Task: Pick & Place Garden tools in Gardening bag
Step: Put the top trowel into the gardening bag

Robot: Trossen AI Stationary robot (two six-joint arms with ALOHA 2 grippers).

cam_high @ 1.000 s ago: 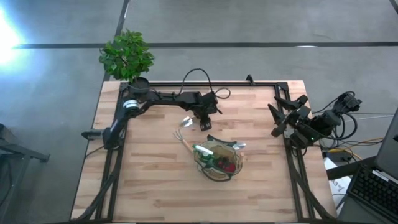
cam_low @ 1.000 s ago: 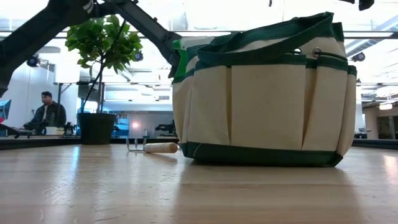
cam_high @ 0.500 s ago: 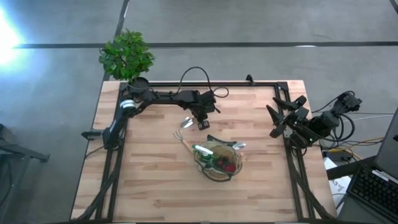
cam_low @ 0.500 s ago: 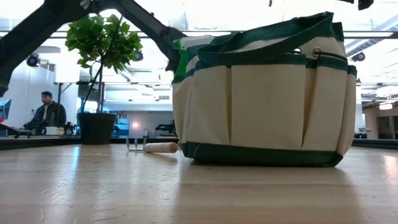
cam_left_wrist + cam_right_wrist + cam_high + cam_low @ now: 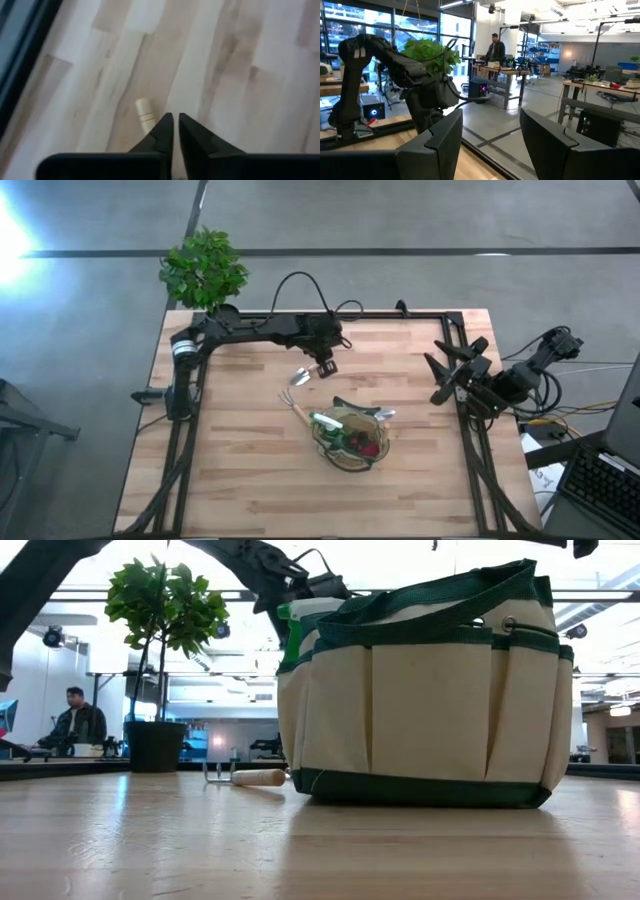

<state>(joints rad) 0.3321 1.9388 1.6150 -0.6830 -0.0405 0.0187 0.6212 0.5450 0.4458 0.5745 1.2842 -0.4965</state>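
Observation:
The tan gardening bag point(image 5: 352, 440) with green trim stands at the table's middle. It holds a green spray bottle point(image 5: 325, 421) and a red glove point(image 5: 368, 448). In the low view the bag point(image 5: 425, 690) fills the middle, with the bottle point(image 5: 290, 635) sticking out. A wooden-handled rake point(image 5: 292, 402) lies flat on the table left of the bag point(image 5: 245, 777). A metal trowel point(image 5: 300, 375) lies farther back. My left gripper point(image 5: 322, 368) is shut and hovers above the trowel's handle end point(image 5: 144, 111). My right gripper point(image 5: 440, 378) is open at the table's right edge.
A leafy potted plant point(image 5: 205, 268) stands at the far left corner, in a black pot point(image 5: 155, 745). A dark frame point(image 5: 300, 314) runs along the table's far and side edges. A person point(image 5: 78, 720) stands in the room beyond.
My left gripper has risen and drawn a little toward the table's far edge, its arm swinging back. It now shows above the bag in the low view. The trowel and rake lie where they were.

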